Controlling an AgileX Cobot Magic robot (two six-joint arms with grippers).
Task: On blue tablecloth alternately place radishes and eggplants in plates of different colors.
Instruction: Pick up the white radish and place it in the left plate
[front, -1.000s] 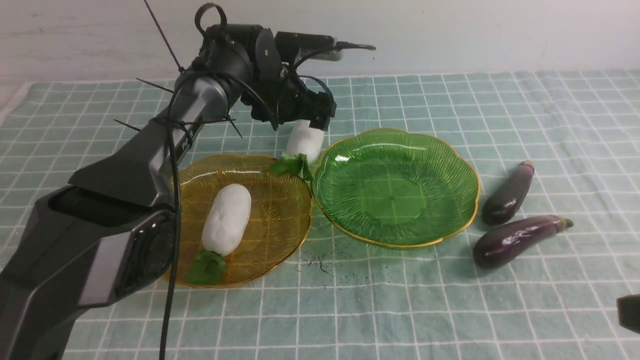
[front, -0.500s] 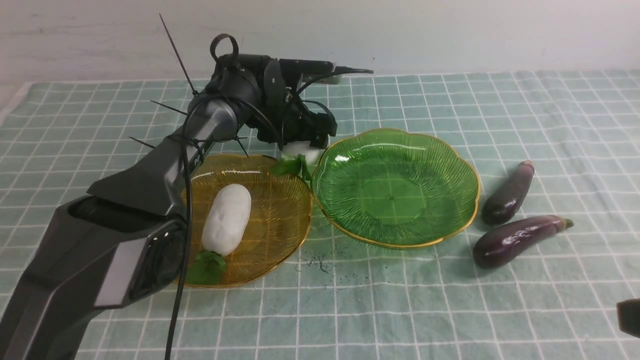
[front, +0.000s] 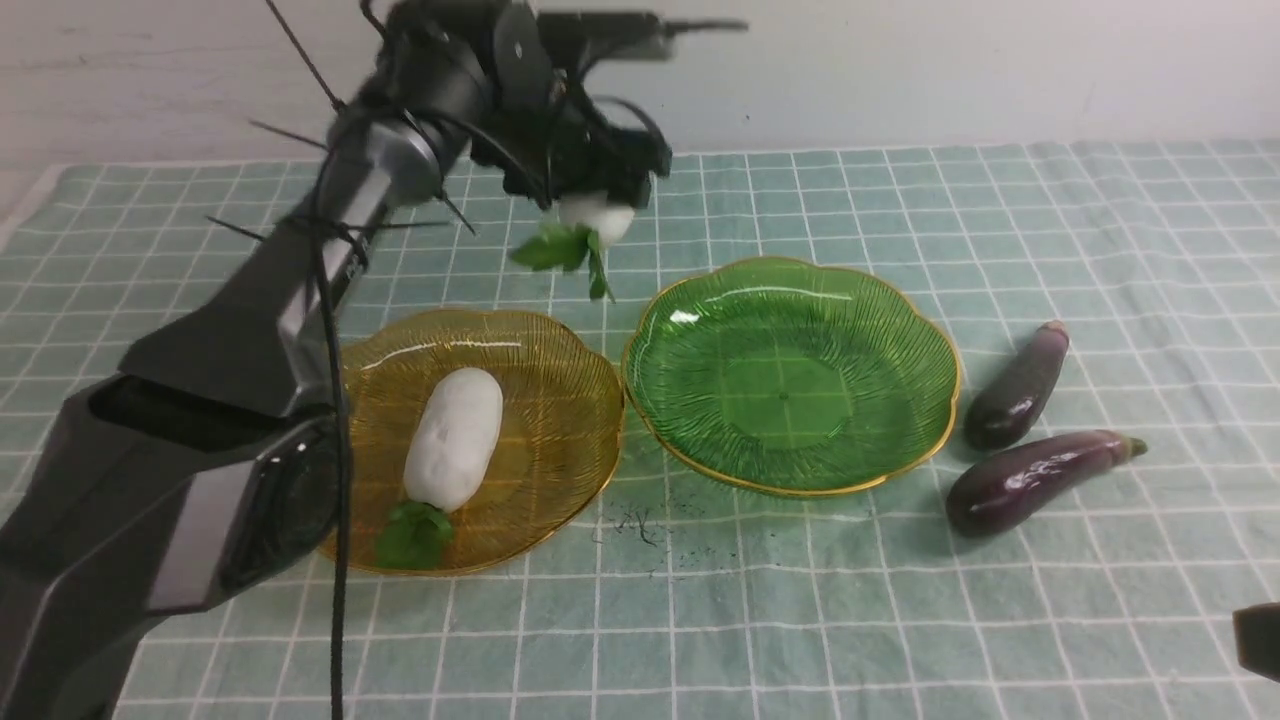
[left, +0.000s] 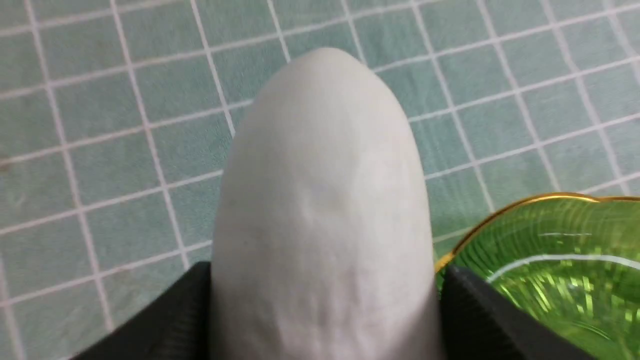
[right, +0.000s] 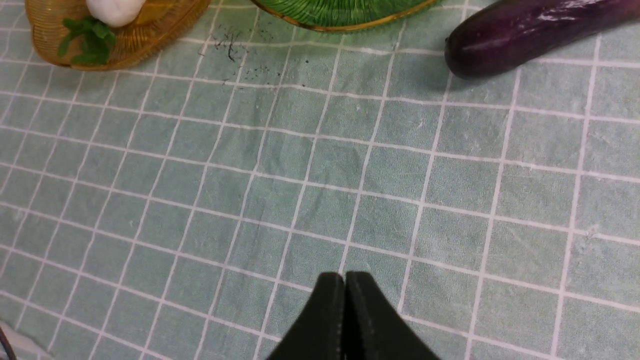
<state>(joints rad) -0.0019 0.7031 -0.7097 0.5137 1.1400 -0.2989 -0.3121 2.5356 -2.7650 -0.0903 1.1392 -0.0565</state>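
Gripping left hand (front: 598, 200): clamped a radish (front: 598, 218) aloft, behind the green plate (front: 880, 330).
Right hand (right: 345, 287): pressed together, empty, over the blue tablecloth (right: 300, 175).

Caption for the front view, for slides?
Left gripper holds one radish aloft; second radish lies in amber plate.

My left gripper (left: 325, 272) is black, its oblong radish (left: 325, 160) matte white. Pale teal-blue tablecloth (front: 900, 620), thin white grid. The translucent ribbed green plate (front: 790, 390) is gold-rimmed; left of it an amber-yellow plate (front: 560, 400), right of it two glossy dark-purple slender eggplants (front: 1015, 385) (front: 1035, 470).
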